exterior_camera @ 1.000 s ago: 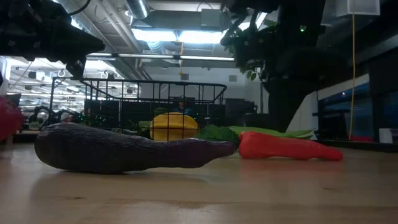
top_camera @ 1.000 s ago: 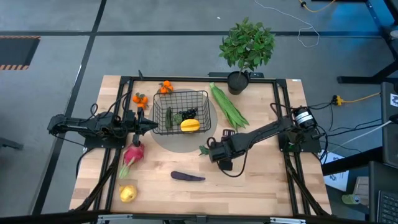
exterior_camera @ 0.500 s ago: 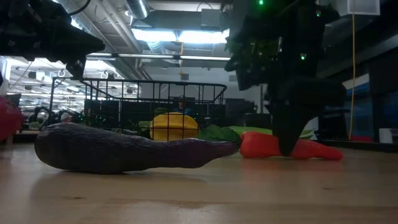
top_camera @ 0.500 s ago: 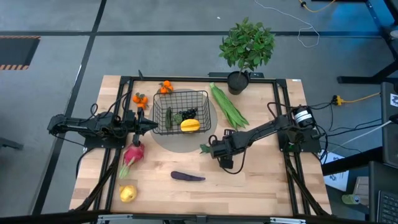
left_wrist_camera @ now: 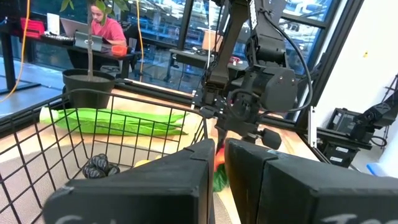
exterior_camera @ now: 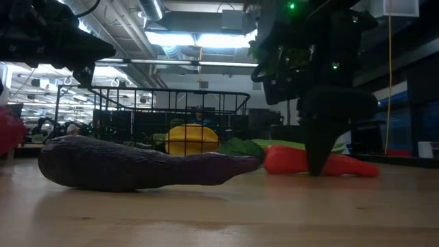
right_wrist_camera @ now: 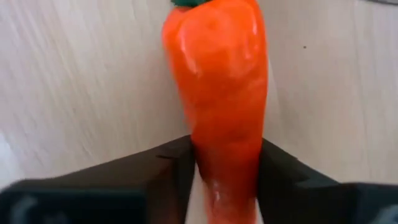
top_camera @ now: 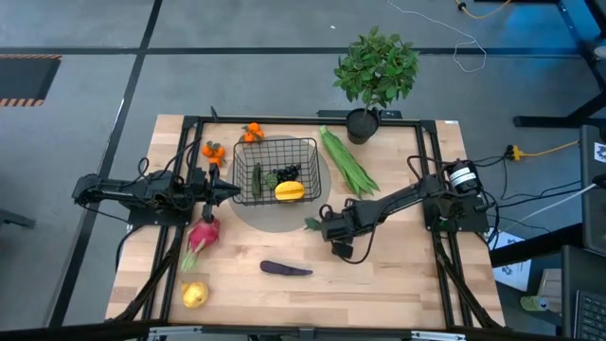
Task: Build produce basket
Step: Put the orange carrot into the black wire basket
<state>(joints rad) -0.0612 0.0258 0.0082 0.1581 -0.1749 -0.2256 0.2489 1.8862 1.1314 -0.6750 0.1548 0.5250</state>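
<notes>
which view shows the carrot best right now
The right wrist view: the carrot fills the picture, lying between the right hand's two fingers on the wood. The low view shows it side-on, partly behind that hand. From above it is almost wholly hidden under the hand; the left wrist view catches only an orange sliver.

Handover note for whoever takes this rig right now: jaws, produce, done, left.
Right gripper: down on the table, jaws either side of the carrot; carrot not lifted.
Left gripper: jaws shut, empty, parked beside the basket's left side.
In basket: yellow fruit, dark grapes, cucumber, green broccoli-like piece.
Done: those four loaded.
Left on table: carrot, eggplant, dragon fruit, a second yellow fruit, long green pods, small oranges behind the basket and another cluster at its left.
</notes>
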